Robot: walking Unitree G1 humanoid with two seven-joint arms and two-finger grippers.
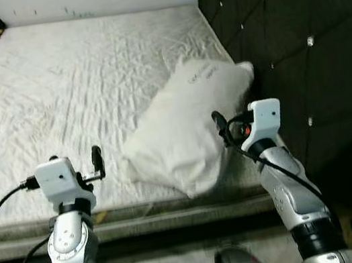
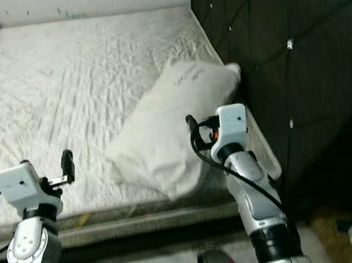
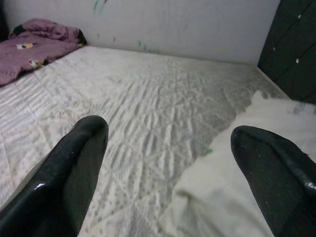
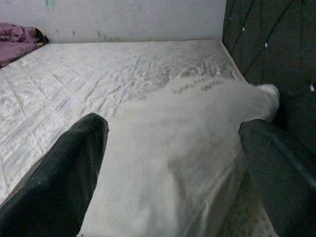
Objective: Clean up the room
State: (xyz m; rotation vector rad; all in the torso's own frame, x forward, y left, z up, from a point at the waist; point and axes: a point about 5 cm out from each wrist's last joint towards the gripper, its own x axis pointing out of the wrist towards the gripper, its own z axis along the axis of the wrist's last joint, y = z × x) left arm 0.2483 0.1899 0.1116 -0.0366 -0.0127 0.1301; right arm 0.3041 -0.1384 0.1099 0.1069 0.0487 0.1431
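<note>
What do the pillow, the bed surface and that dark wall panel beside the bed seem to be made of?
The pillow looks like soft white fabric over filling: it sags and creases. The mattress seems quilted pale cloth, with stitched diamond lines. The headboard looks like dark padded upholstery, tufted with shiny studs; leather or fabric, I cannot tell.

A plump white fabric pillow (image 1: 185, 126) lies askew on the quilted white mattress (image 1: 54, 98), just ahead of the right gripper (image 4: 173, 163), whose spread fingers are empty.
</note>
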